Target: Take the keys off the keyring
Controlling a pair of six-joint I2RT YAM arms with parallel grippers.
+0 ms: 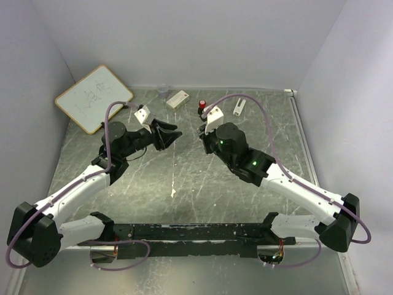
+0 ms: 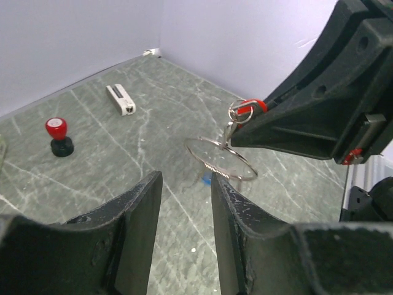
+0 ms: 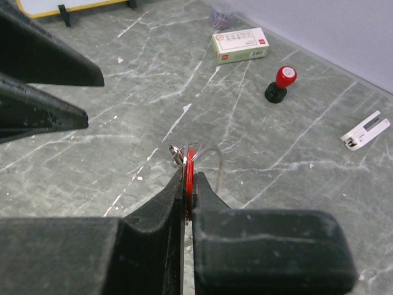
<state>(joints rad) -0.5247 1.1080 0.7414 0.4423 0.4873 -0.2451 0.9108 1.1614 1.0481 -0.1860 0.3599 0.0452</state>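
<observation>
1. The table (image 1: 184, 184) is grey marbled stone. The stamp (image 1: 202, 107), black with a red top, stands upright toward its far edge, and I place everything else from it.
2. A whiteboard (image 1: 93, 98) leans at the far corner, well to the left of the stamp.
3. My right claw (image 1: 202, 130) hangs just on the near side of the stamp, raised off the table. It is clenched on the red key (image 3: 190, 161), whose head is pinched flat between the fingertips.
4. My left claw (image 1: 174, 136) is to the left of the stamp and a little nearer me, pointing at the right claw. It is released, jaws apart with nothing between them.
5. A small box (image 1: 177, 99) lies just left of the stamp, with a clear cup (image 1: 163, 91) beyond it, farther left.
6. A white stick (image 1: 239, 106) lies to the right of the stamp.
7. The keyring (image 2: 212, 167) hangs in the air off the red key by a small ring (image 2: 236, 112), near-left of the stamp. It sits just past my left fingertips (image 2: 222, 184), and I cannot tell whether they touch.
8. A blue scrap (image 2: 207, 180) shows under the keyring, too small to make out.
</observation>
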